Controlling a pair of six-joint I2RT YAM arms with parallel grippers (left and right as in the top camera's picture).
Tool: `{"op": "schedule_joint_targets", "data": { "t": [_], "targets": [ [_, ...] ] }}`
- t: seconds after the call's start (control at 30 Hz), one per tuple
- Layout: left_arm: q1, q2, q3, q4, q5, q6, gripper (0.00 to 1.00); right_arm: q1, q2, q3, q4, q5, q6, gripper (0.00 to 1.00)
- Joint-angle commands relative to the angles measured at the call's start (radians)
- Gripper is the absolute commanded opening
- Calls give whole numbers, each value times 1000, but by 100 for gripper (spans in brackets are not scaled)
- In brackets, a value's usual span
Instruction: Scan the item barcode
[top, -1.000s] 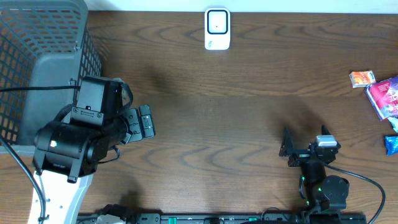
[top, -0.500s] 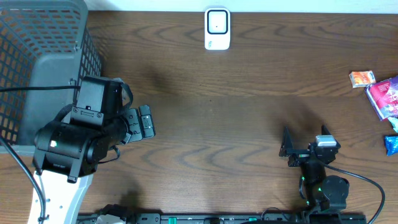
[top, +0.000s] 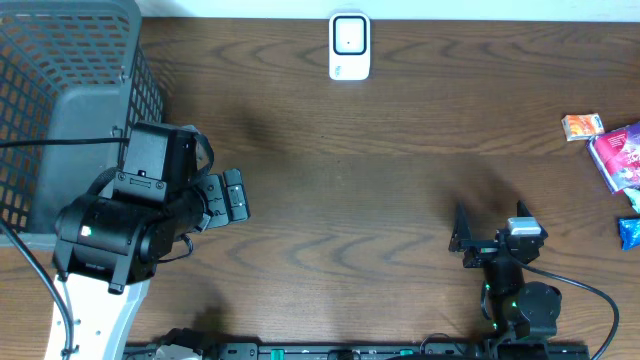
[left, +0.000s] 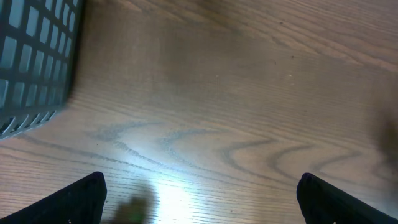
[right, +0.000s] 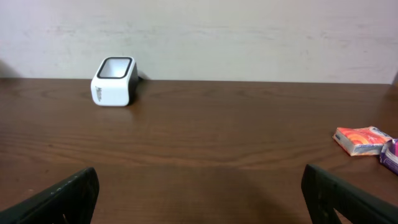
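The white barcode scanner (top: 349, 45) stands at the far middle of the table, and the right wrist view shows the scanner (right: 114, 81) upright before the wall. At the right edge lie the items: a small orange box (top: 582, 125), a purple packet (top: 620, 155) and a blue packet (top: 630, 232). The orange box (right: 360, 140) lies to the right ahead of my right gripper (right: 202, 199), which is open and empty. My right gripper (top: 490, 222) sits near the front edge, left of the items. My left gripper (top: 238, 195) is open over bare wood (left: 202, 202), holding nothing.
A grey mesh basket (top: 60, 100) fills the far left corner, and its wall (left: 34, 56) shows at the left of the left wrist view. The left arm's bulky body (top: 120, 230) lies beside it. The brown wooden table (top: 380, 180) spreads between the two arms.
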Motion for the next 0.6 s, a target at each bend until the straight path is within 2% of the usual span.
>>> {"op": "schedule_joint_targets", "data": {
  "t": [0.0,0.47,0.57],
  "targets": [
    [4,3,4,-1,-13,-6,98,-11,-7,-2,-4,-4,10,99],
    [3,-27,-6,6,-35,-32,98,-11,-7,-2,-4,-4,10,99],
    [3,-88,-54,40,-33,15,98,-11,-7,-2,-4,-4,10,99]
  ]
}}
